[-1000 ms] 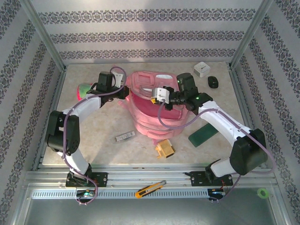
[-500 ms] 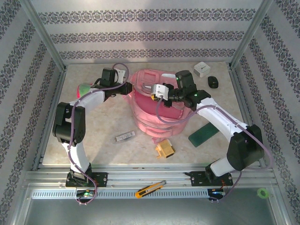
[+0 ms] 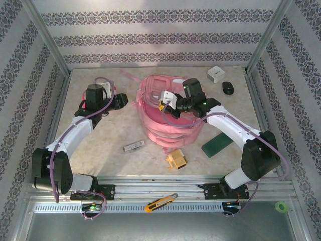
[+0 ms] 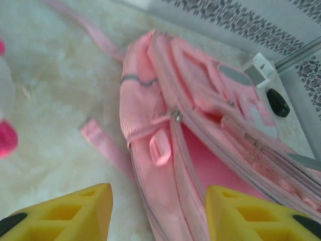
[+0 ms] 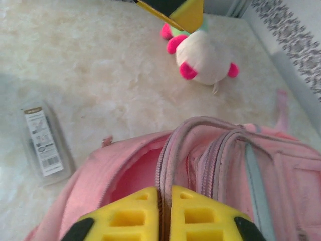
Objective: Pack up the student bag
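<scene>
The student bag (image 3: 168,118) is a large pink backpack lying in the middle of the table, its main zip open on a pink inside (image 5: 138,173). My right gripper (image 5: 165,213) is shut on the bag's zipped rim, the yellow fingertips (image 5: 125,218) pinching the fabric edge; from above, the right gripper (image 3: 168,104) sits over the bag's top. My left gripper (image 4: 158,216) stands open, with the bag's side (image 4: 150,170) and bare table between its fingers (image 4: 70,216) and nothing gripped. From above, the left gripper (image 3: 119,101) is just left of the bag.
A pink, green and white plush toy (image 5: 203,57) lies left of the bag by my left arm. A clear labelled pack (image 3: 134,146), a yellow block (image 3: 176,160) and a green flat piece (image 3: 217,144) lie in front. A white box (image 3: 215,74) and black item (image 3: 228,88) sit back right.
My left gripper let go of the bag's left side, opened and drew back to the left. The bag sank flatter. My right gripper shifted a little down and to the left.
</scene>
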Motion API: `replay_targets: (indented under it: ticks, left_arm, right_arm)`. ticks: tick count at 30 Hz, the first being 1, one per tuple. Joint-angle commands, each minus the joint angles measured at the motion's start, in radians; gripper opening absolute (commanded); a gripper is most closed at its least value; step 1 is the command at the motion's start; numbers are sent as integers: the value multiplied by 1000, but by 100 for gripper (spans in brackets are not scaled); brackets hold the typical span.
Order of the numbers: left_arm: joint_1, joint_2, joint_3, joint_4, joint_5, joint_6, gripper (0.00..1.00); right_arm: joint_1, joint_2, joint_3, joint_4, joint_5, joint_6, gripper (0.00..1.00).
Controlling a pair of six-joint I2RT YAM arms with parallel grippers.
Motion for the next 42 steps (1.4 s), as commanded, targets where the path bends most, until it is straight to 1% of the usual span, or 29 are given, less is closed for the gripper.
replay_targets:
  ticks: [1,2,4,6,8,11,14,16,19,21,22,25,28,33,37,40,42]
  left_arm:
    - [-7,-20,-64,27,56,-121,57]
    - [-7,-26,-70,27,74,-140,59]
    - [-11,-31,-71,29,111,-162,62]
    - [-19,-28,-73,31,130,-173,64]
    - [-29,-20,-84,52,130,-182,65]
    - [-42,31,-104,142,128,-209,65]
    - [-61,125,-83,213,164,-251,65]
    - [-79,183,-67,245,177,-268,65]
    - [-107,253,-59,284,177,-284,59]
    - [-122,286,-67,316,173,-297,54]
    - [-127,294,-71,320,167,-303,52]
    - [-134,305,-88,322,143,-316,41]
    - [-135,287,-118,327,114,-325,37]
    - [-125,256,-121,234,56,-299,36]
    - [-107,230,-127,183,21,-279,37]
    - [-102,197,-137,165,1,-264,40]
    - [-100,171,-137,143,-19,-250,45]
  right_arm:
    - [47,-32,-24,44,75,252,39]
    - [61,-40,-26,31,124,343,48]
    - [74,-66,-40,-3,198,496,57]
    - [70,-109,-74,-26,289,690,63]
    - [30,-153,-121,-58,336,857,65]
    - [-96,-208,-238,-49,366,1063,65]
    - [-203,-246,-323,-38,378,1174,66]
    - [-253,-257,-355,-32,400,1211,66]
    - [-316,-227,-370,-18,412,1222,66]
    - [-335,-177,-361,9,386,1220,64]
    - [-335,-149,-352,27,363,1213,62]
    - [-317,-45,-311,76,299,1215,57]
    - [-269,46,-267,131,277,1228,54]
    - [-177,174,-181,226,278,1281,54]
    - [-140,246,-99,249,284,1291,54]
    - [-139,254,-60,234,288,1288,57]
    - [-144,216,-56,196,326,1274,61]
